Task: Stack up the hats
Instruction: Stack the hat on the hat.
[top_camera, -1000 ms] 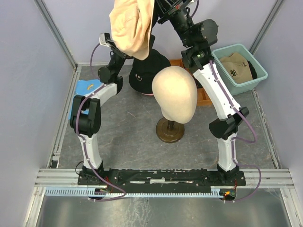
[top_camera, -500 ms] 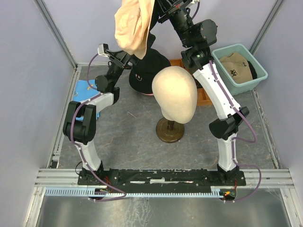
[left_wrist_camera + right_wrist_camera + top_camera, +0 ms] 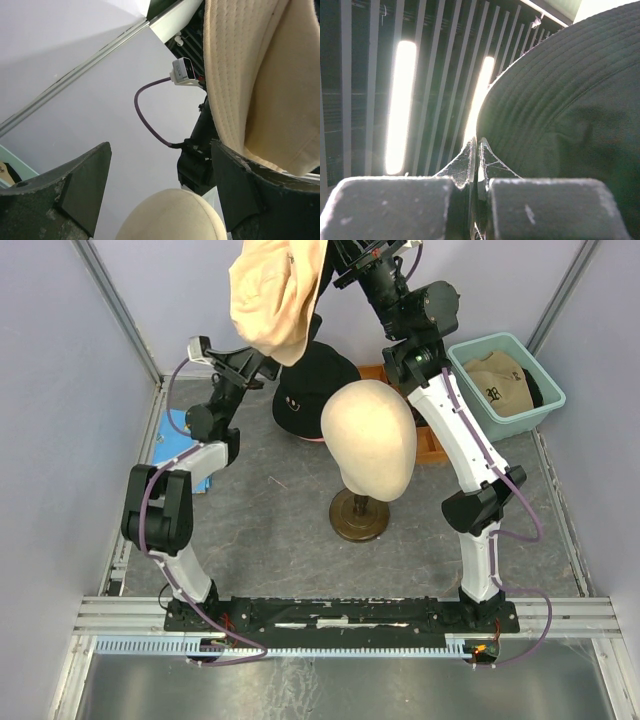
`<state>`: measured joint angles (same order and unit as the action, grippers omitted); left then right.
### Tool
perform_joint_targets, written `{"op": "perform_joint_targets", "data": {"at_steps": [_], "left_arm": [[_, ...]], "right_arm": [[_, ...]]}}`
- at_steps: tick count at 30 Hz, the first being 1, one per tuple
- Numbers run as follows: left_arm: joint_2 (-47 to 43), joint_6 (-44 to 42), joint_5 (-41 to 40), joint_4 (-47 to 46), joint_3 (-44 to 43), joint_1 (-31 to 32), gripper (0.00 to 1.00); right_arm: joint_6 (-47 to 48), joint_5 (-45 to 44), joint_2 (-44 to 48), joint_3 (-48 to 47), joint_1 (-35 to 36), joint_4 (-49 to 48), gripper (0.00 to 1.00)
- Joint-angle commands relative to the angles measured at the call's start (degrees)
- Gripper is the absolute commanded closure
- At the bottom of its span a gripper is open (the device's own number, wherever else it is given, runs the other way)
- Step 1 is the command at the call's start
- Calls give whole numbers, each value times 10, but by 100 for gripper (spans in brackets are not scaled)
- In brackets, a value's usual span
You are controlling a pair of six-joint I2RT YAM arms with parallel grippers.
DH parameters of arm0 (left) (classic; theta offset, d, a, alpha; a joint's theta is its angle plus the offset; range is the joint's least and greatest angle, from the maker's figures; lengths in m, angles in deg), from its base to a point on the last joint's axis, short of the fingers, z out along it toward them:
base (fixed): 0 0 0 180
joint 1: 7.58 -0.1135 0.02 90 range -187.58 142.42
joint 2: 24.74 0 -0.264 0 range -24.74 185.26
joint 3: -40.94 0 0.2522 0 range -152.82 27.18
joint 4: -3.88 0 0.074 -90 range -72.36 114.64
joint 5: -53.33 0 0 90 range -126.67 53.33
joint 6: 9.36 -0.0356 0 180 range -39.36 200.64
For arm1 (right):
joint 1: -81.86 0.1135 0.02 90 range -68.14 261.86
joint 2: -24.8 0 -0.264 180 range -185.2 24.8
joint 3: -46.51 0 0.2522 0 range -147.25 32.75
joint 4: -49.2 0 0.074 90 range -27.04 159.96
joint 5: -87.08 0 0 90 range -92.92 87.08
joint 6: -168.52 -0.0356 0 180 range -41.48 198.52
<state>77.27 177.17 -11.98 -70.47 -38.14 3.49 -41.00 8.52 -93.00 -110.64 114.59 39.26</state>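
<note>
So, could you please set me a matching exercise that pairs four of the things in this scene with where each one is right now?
Things:
1. beige hat
2. black hat
3. tan cap
4. mannequin head

Places:
A. inside the teal tub
B. on the brown stand
C. hanging in the air from the shut right gripper
D. lying at the back of the table

Pairs: 1-C, 2-D, 3-A, 4-B.
</note>
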Motion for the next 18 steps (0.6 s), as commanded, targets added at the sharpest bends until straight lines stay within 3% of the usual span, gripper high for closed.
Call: {"op": "perform_joint_targets", "data": {"at_steps": [1,18], "left_arm": [[-53,-15,14,-112,41,-25,12],[-32,-1,-2,-111,1,-15,12]], "right_arm": [[-3,-9,16,-36,-2,-33,100],[-3,-10,10,-43,-4,-27,100]]}}
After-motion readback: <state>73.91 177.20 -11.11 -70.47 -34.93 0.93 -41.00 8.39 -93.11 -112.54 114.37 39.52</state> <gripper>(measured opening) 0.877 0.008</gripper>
